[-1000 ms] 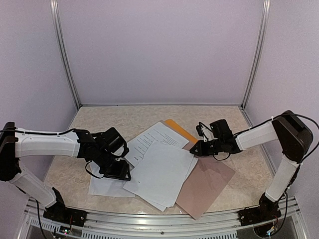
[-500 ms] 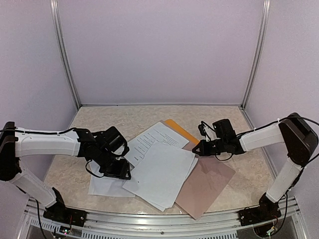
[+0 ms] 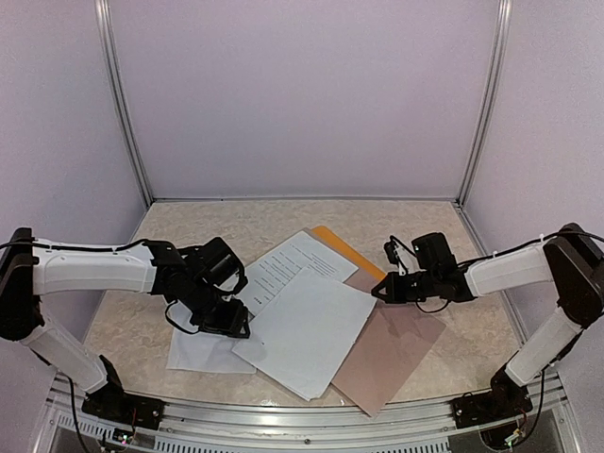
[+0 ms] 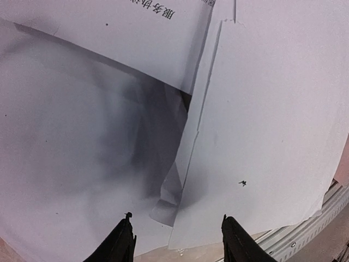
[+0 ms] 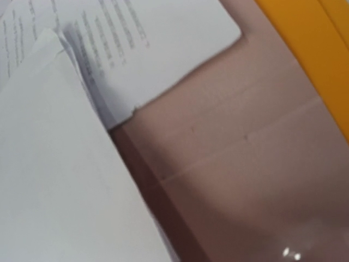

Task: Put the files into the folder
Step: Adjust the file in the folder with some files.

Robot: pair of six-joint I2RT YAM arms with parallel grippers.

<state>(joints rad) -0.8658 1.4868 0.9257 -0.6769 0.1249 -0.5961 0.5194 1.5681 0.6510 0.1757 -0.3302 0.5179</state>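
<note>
The files lie in a loose fan mid-table: a blank top sheet (image 3: 307, 330), a printed sheet (image 3: 293, 264) behind it and another sheet (image 3: 198, 354) at the left. Under them the orange folder (image 3: 342, 247) shows a long strip at the back right. My right gripper (image 3: 379, 290) is shut at the top sheet's right corner, and that sheet (image 5: 49, 164) rides raised over the pinkish-brown board (image 5: 234, 153); its fingers do not show in the right wrist view. My left gripper (image 3: 238, 326) hovers open (image 4: 175, 229) over the overlapping sheet edges (image 4: 191, 164), gripping nothing.
The pinkish-brown board (image 3: 392, 349) lies at the front right, partly under the sheets. A metal rail (image 3: 283, 415) runs along the table's near edge. Purple walls with metal posts (image 3: 127, 113) close in the sides and back.
My right gripper has closed at the top sheet's corner and shifted right, drawing that sheet a little to the right over the lower ones. The left arm has barely moved.
</note>
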